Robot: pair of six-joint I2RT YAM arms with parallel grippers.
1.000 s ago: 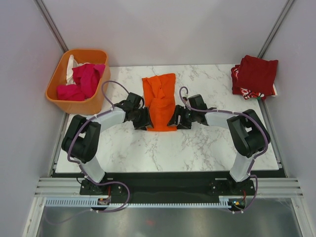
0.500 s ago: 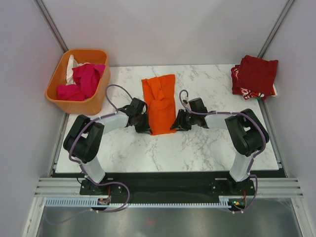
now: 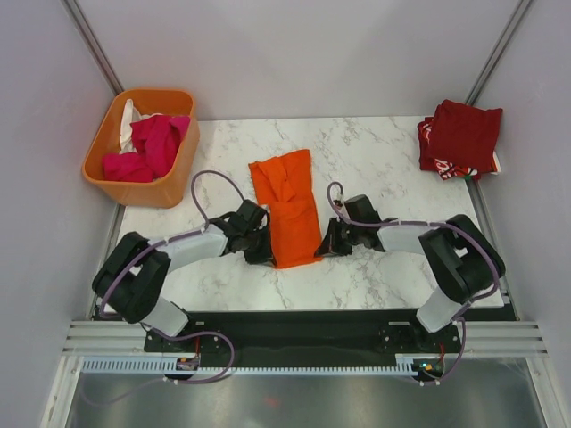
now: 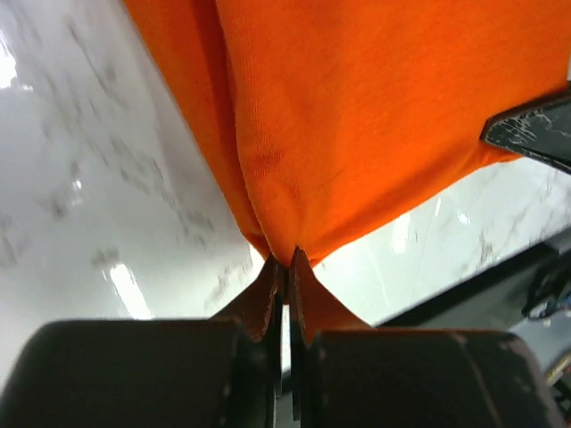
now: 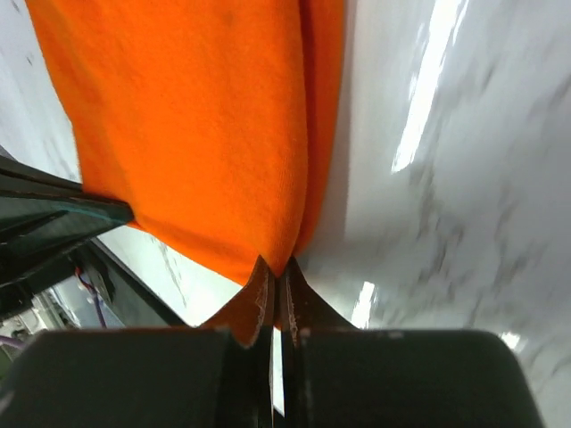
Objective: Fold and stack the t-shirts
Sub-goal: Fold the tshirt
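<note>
A bright orange t-shirt [image 3: 287,205], folded into a long strip, lies on the marble table [image 3: 375,276]. My left gripper [image 3: 266,256] is shut on its near left corner, and the pinched cloth [image 4: 294,160] fills the left wrist view above that gripper [image 4: 286,263]. My right gripper [image 3: 321,251] is shut on the near right corner, shown up close as orange cloth [image 5: 205,125] running out from the gripper [image 5: 275,272]. Dark red and red-and-white t-shirts [image 3: 460,136] lie stacked at the far right corner. Magenta and white t-shirts [image 3: 150,144] fill the orange basket [image 3: 111,178].
The orange basket stands on the table's far left corner. Grey walls with metal posts close in the back and sides. A black rail and metal frame [image 3: 294,334] run along the near edge by the arm bases.
Both grippers have shut on the orange t-shirt's near corners and drawn it toward the near edge; the strip now lies slightly slanted and closer to the arm bases.
</note>
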